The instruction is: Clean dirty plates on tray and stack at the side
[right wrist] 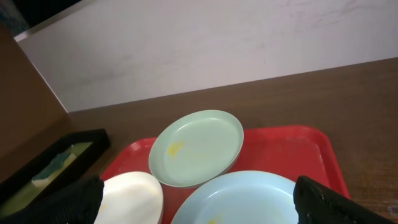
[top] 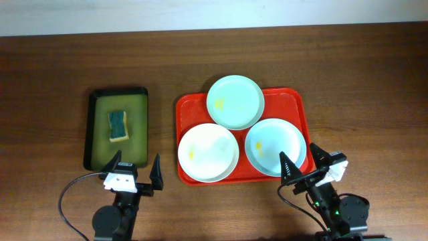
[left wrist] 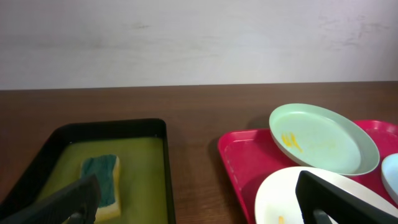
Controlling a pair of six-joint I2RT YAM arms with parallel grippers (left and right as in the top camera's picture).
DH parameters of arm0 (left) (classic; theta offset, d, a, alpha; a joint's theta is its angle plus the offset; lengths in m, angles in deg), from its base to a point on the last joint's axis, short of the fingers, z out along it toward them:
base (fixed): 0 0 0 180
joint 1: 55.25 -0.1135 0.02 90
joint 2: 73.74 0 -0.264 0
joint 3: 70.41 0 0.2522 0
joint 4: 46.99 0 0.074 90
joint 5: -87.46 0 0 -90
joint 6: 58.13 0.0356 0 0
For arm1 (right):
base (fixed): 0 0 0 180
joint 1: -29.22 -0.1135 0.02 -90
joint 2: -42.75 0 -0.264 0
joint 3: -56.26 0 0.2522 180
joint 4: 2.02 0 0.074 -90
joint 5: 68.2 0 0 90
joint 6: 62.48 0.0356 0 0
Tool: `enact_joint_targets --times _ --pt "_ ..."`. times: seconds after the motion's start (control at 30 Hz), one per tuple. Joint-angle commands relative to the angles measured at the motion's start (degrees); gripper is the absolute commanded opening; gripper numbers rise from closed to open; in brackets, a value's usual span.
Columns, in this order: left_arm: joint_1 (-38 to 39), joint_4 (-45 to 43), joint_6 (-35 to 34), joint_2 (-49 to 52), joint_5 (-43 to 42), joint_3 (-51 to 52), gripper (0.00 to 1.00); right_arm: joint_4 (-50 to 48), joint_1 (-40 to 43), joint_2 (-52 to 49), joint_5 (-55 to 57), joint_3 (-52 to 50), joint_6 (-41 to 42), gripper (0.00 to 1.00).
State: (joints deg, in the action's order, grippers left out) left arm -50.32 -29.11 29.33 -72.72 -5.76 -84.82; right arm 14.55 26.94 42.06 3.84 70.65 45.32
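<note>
Three dirty plates lie on the red tray (top: pixel 300 114). The pale green plate (top: pixel 235 101) sits at the back, resting partly on the tray's back rim. The white plate (top: pixel 208 152) is front left and the pale blue plate (top: pixel 275 146) front right. All carry small yellow smears. My left gripper (top: pixel 136 174) is open and empty at the table's front, by the olive tray's front edge. My right gripper (top: pixel 305 164) is open and empty at the blue plate's front edge. The green plate also shows in the left wrist view (left wrist: pixel 323 138) and the right wrist view (right wrist: pixel 196 147).
A black-rimmed olive-green tray (top: pixel 99 144) stands left of the red tray and holds a green-and-yellow sponge (top: pixel 119 126). Bare brown table lies between the two trays and to the right of the red tray.
</note>
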Motion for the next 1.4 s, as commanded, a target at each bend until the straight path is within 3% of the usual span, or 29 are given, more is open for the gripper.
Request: enact_joint_targets --times 0.0,0.43,0.5,0.6,0.67,0.87,0.93,1.03,1.17,1.3,1.37 --pt "0.3 0.2 0.9 0.3 -1.4 0.1 0.99 0.4 0.1 0.5 -1.3 -0.2 0.1 0.99" --pt "0.3 0.2 0.9 0.3 -1.4 0.1 0.99 0.4 0.1 0.5 -1.3 -0.2 0.1 0.99" --pt "0.3 -3.1 -0.6 0.3 -4.0 0.1 0.99 0.4 0.1 0.5 -1.3 -0.2 0.1 0.99" --pt "0.3 -10.4 -9.9 0.3 -23.6 0.1 0.99 0.4 0.1 0.5 -1.3 -0.2 0.1 0.99" --pt "0.3 -16.5 -11.4 0.3 -31.8 0.1 0.99 0.4 0.1 0.5 -1.3 -0.2 0.1 0.99" --pt "0.3 -33.8 -11.4 0.3 -32.6 0.0 0.99 0.4 0.1 0.5 -1.3 -0.2 0.1 0.99" --pt "0.3 -35.8 -11.4 0.3 -31.5 -0.4 0.99 0.4 0.1 0.5 -1.3 -0.2 0.1 0.99" --pt "0.3 -29.6 -11.4 0.7 -27.5 -3.3 0.99 0.4 0.1 0.5 -1.3 -0.2 0.1 0.99" --pt "0.3 -3.1 -10.0 6.9 -16.6 -16.8 0.99 0.4 0.1 0.5 -1.3 -0.2 0.1 0.98" --pt "0.3 14.3 0.4 19.4 -17.0 -31.7 0.99 0.4 0.1 0.5 -1.3 -0.2 0.1 0.99" --pt "0.3 18.9 1.2 25.2 -17.6 -38.1 0.99 0.4 0.1 0.5 -1.3 -0.2 0.1 0.98"
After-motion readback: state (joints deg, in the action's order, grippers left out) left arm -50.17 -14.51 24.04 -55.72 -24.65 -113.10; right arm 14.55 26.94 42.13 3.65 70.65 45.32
